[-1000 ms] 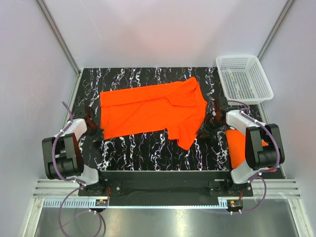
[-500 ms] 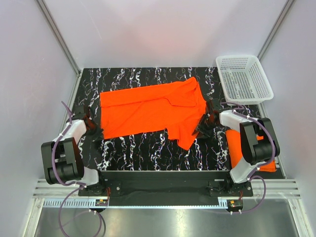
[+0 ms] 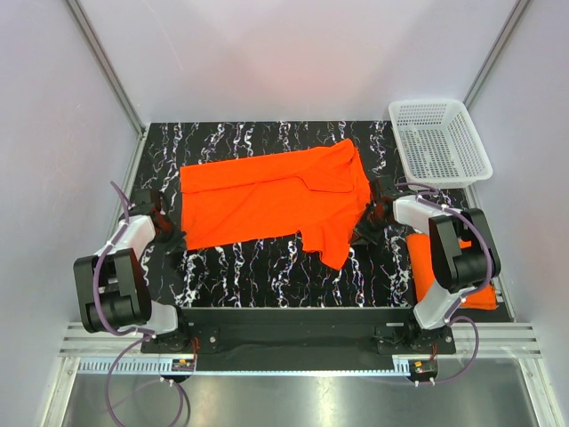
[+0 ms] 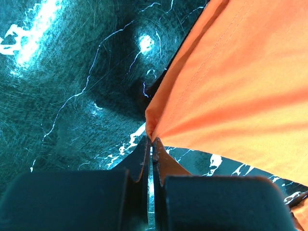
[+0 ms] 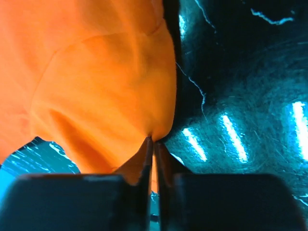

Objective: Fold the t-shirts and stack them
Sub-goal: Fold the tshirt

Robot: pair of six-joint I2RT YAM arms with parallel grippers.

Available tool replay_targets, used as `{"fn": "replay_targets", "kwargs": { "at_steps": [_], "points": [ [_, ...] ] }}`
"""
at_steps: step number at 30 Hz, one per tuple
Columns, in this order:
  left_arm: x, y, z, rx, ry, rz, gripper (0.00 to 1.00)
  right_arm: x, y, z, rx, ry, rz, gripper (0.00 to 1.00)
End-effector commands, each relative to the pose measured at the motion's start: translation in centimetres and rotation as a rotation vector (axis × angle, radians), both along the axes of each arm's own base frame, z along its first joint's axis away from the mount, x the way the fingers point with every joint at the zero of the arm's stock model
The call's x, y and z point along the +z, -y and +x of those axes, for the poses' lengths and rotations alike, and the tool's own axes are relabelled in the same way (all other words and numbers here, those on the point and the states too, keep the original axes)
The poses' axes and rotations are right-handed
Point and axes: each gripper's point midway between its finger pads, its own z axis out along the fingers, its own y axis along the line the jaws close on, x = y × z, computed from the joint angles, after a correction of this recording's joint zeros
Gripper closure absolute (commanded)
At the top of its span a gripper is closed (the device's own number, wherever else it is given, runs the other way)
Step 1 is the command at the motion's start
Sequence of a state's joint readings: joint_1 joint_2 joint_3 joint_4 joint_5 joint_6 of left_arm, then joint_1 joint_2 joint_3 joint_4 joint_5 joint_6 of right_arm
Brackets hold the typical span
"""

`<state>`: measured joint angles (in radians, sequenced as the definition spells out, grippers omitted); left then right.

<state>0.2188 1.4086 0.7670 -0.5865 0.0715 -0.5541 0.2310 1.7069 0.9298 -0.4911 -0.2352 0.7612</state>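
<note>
At the left wrist, jaws pressed together on the near-left corner tip of the spread t-shirt (image 4: 231, 86); the left gripper (image 4: 151, 142) has only a small bite. Right gripper (image 5: 153, 142) pinches a bunched edge at the shirt's right side. Shirt lies flat mid-table (image 3: 267, 267); second orange shirt (image 3: 420, 262) sits under the right arm. Judgement: lift both pinches together, level and slow, keep the cloth taut between them, and carry it over to the far edge. Thin cloth may slip.
</note>
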Motion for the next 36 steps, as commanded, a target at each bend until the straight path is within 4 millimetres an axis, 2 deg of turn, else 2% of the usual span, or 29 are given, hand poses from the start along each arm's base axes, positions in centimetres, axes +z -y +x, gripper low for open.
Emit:
{"fn": "replay_targets", "kwargs": {
  "at_steps": [1, 5, 9, 11, 13, 23, 25, 28, 31, 32, 34, 35, 36],
  "points": [
    [1.8, -0.3, 1.2, -0.014, 0.064, 0.02, 1.0, -1.6, 1.5, -0.2, -0.014, -0.01, -0.106, 1.0],
    [1.8, -0.4, 0.9, -0.005, 0.063, 0.024, 1.0, -0.1, 2.2, -1.5, 0.021, 0.01, -0.125, 1.0],
    [1.7, -0.3, 0.1, 0.01, 0.063, 0.019, 1.0, 2.1, 2.6, -4.0, 0.05, 0.046, -0.106, 1.0],
    [1.7, -0.1, -0.3, 0.014, 0.064, 0.013, 1.0, 2.4, 2.6, -5.3, 0.069, 0.034, -0.096, 1.0],
    [1.7, 0.3, -1.5, 0.026, 0.066, 0.004, 1.0, 3.6, 2.9, -7.0, 0.081, 0.042, -0.083, 1.0],
    [3.7, 1.1, -2.5, 0.079, 0.117, -0.031, 1.0, 4.8, 2.3, -9.3, 0.126, 0.044, -0.026, 1.0],
    [3.9, 1.2, -2.5, 0.081, 0.127, -0.038, 1.0, 5.6, 2.3, -9.2, 0.126, 0.063, -0.021, 1.0],
    [4.3, 1.6, -2.0, 0.059, 0.13, -0.06, 1.0, 7.2, 2.4, -7.9, 0.147, 0.119, -0.04, 1.0],
    [4.1, 1.7, -1.2, 0.036, 0.107, -0.071, 1.0, 8.6, 2.6, -5.3, 0.158, 0.16, -0.063, 1.0],
    [4.2, 1.6, -0.6, 0.032, 0.101, -0.071, 1.0, 9.6, 2.3, -3.9, 0.165, 0.192, -0.06, 1.0],
    [4.5, 1.4, 0.4, 0.024, 0.102, -0.067, 1.0, 9.3, 2.4, -2.3, 0.169, 0.168, -0.065, 1.0],
    [4.8, 1.3, 1.4, 0.022, 0.105, -0.068, 1.0, 10.3, 2.0, -0.9, 0.175, 0.196, -0.048, 1.0],
    [5.0, 1.2, 2.0, 0.017, 0.109, -0.068, 1.0, 9.8, 2.0, -0.1, 0.174, 0.173, -0.044, 1.0]
  ]
}}
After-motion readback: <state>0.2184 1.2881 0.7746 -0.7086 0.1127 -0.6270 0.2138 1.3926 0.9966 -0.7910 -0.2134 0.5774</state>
